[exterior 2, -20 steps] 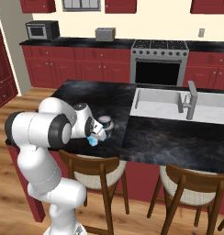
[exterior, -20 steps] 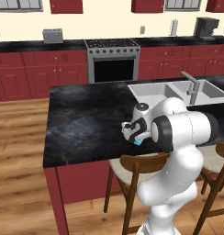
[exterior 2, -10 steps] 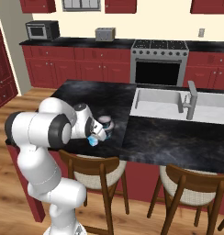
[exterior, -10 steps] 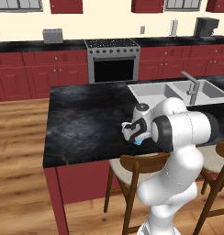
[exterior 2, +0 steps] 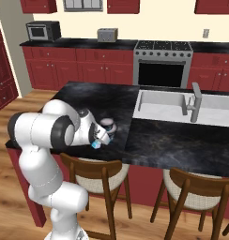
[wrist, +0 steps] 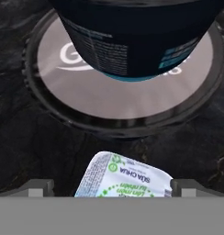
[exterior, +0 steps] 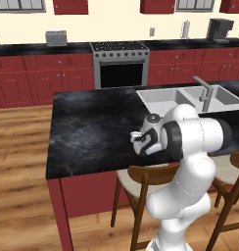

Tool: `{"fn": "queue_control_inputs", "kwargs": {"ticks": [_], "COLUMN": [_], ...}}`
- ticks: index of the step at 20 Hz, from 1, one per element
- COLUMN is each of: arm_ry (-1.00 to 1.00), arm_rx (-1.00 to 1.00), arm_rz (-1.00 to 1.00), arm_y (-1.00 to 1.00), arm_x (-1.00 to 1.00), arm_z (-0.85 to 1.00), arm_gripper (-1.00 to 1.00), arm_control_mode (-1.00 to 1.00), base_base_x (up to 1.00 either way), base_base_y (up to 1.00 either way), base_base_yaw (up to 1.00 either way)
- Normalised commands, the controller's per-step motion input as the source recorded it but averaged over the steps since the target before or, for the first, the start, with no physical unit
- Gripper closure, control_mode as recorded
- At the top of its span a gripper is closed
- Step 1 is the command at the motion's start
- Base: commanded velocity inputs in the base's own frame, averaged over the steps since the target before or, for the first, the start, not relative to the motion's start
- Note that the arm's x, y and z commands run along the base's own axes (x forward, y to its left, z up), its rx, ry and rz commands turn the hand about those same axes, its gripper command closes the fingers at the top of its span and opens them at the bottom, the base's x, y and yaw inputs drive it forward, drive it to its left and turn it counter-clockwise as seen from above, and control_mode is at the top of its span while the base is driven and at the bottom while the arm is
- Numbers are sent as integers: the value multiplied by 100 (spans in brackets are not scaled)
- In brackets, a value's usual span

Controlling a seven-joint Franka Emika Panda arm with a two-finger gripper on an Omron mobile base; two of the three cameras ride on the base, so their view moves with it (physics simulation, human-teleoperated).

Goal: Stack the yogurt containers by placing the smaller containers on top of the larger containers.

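In the hand view the widest round yogurt cup (wrist: 86, 87), with a pale pinkish-grey lid, stands on the black counter. The narrower dark blue cup (wrist: 132, 36) stands on that lid, its top out of frame. Nearer to me lies the tiny light-blue squarish cup (wrist: 125, 178), whitish printed top up. My gripper (wrist: 111, 189) is open around it, with a gap showing at the left fingertip (wrist: 38, 188). In the right base view the gripper (exterior 2: 98, 140) hovers low by the tiny cup (exterior 2: 94, 145), just in front of the stacked round cups (exterior 2: 108, 127).
The cups sit near the front edge of the black island counter (exterior: 87, 127). A sink (exterior 2: 168, 105) with a faucet (exterior 2: 195, 101) lies to the right. Wooden stools (exterior 2: 100, 173) stand below the counter's front edge.
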Motion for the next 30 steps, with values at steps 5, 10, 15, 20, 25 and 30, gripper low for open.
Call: {"fn": "queue_control_inputs", "kwargs": {"ticks": [5, 10, 15, 20, 25, 30], "arm_ry": [-6, 0, 0, 0, -1, -9], "arm_rx": [0, 0, 0, 0, 0, 0], "arm_rz": [0, 0, 0, 0, 0, 0], "arm_y": [0, 1, 6, 11, 0, 0], "arm_x": [0, -5, -4, -3, -1, -19], "arm_z": [-17, -12, -14, -11, 0, 29], "arm_gripper": [-100, -100, -100, 100, 100, 100], "arm_control_mode": [-100, -100, -100, -100, -100, -100], "base_base_x": [0, 0, 0, 0, 0, 0], "base_base_y": [0, 0, 0, 0, 0, 0], "base_base_yaw": [0, 0, 0, 0, 0, 0]}}
